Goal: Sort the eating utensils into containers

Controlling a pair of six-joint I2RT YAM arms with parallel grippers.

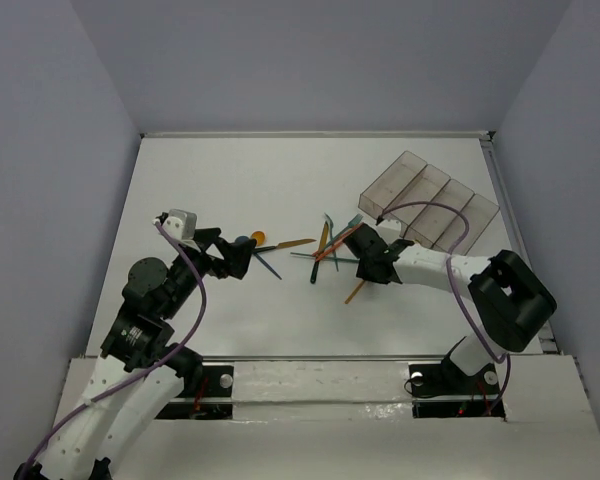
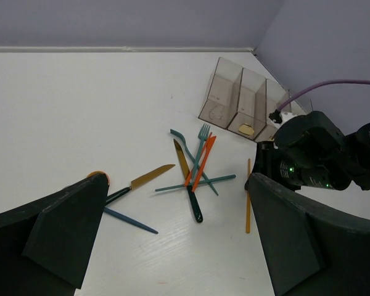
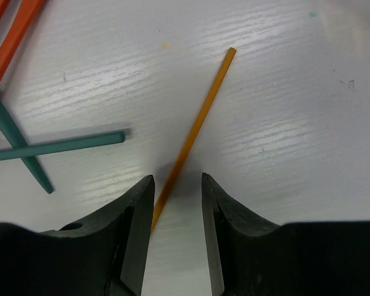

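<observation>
Only the right wrist view shows the right gripper [image 3: 177,180] fingers narrowly parted astride an orange handle [image 3: 200,117], not clamped; left gripper [image 2: 176,180] fingers spread wide; pile [image 1: 330,252] lies between the arms; 4 bins [image 1: 432,196] at 1 o'clock of it, near the right edge; white tabletop [image 1: 230,180] stretches toward 11 o'clock.

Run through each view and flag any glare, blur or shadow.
Top external: soft, even light, the table nearly shadowless. Left wrist: the pile of utensils is sharp, the left gripper's fingers dark and soft at the lower corners. Right wrist: glare streaks on the table grain, a slightly smeared teal handle, and a dim shadow under the orange utensil between the right gripper's fingers.
</observation>
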